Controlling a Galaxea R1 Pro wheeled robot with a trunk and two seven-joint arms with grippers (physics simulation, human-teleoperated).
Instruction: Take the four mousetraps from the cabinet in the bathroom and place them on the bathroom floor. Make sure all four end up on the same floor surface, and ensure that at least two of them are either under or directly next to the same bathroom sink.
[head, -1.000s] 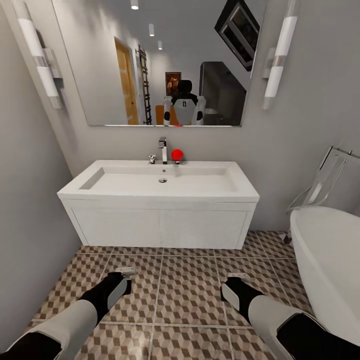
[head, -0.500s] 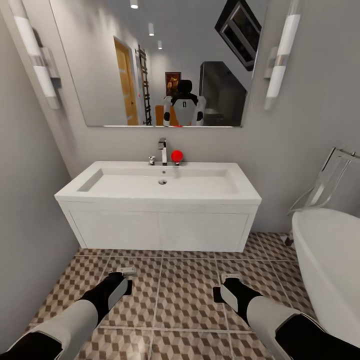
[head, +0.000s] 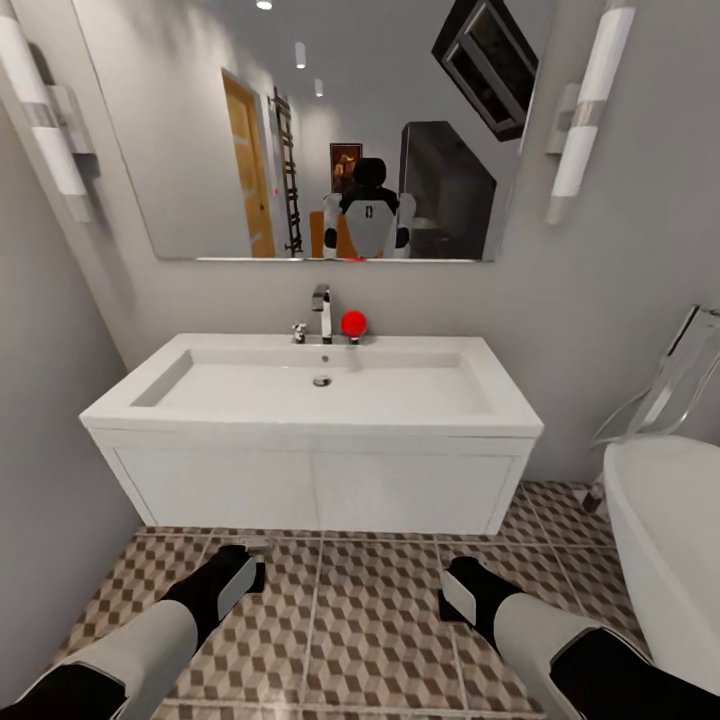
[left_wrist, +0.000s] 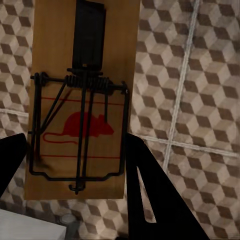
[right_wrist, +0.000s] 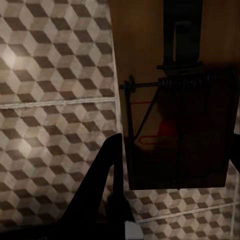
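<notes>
In the centre of the head view stands the sink (head: 320, 385), a wide white basin with a chrome tap (head: 322, 312) and a red ball (head: 353, 323) at its back edge, on a white two-door vanity (head: 320, 490). Above it hangs a large mirror (head: 200, 130), and at the right edge of the frame shows the rim of a white bathtub (head: 670, 540). The bathroom floor (head: 370, 620) with its cube-pattern tiles fills the lower part of the frame.

In the lower left of the head view the left gripper (head: 252, 556) hangs over the tiles in front of the vanity; a pale edge of a board shows at its tip. In the left wrist view this gripper (left_wrist: 75, 165) is closed on a mousetrap (left_wrist: 82, 100), a tan board with dark wire, a spring and a red mouse print, held between the two dark fingers (left_wrist: 150, 195) above the floor.

In the lower right of the head view the right gripper (head: 452, 592) also hangs over the tiles. In the right wrist view it (right_wrist: 175, 180) grips a second mousetrap (right_wrist: 175, 100), which lies in shadow, above the tiled floor.
</notes>
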